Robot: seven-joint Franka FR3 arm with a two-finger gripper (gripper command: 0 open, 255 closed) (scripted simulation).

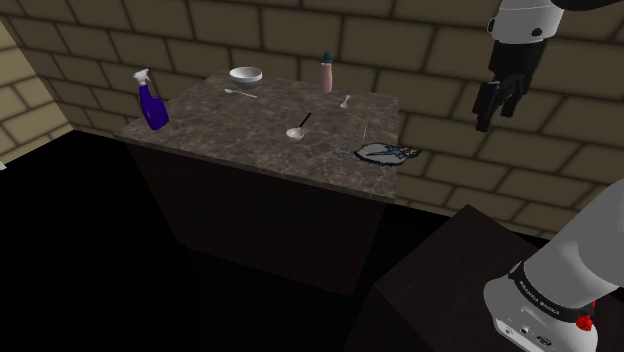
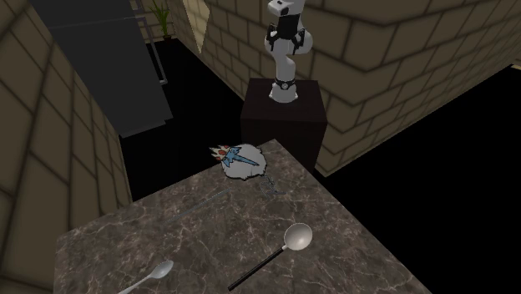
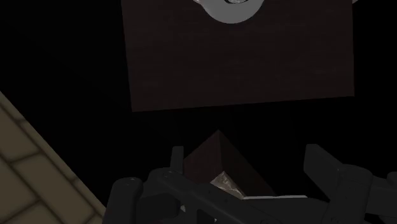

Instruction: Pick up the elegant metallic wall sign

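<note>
Marbled tabletop [image 1: 215, 112] before brick walls, silvery wall sign [image 1: 383, 152] flat at the corner nearest the stand [image 1: 450, 265] — handy for reaching — with gripper [image 1: 490, 115] well apart above, fingers [image 3: 317, 162] spread, empty, likely poised for descent

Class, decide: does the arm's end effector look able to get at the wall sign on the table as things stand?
Probably yes. The end effector hangs open, above and beside the wall sign. The sign lies at the edge of the table nearest the stand, and nothing stands between them.
</note>
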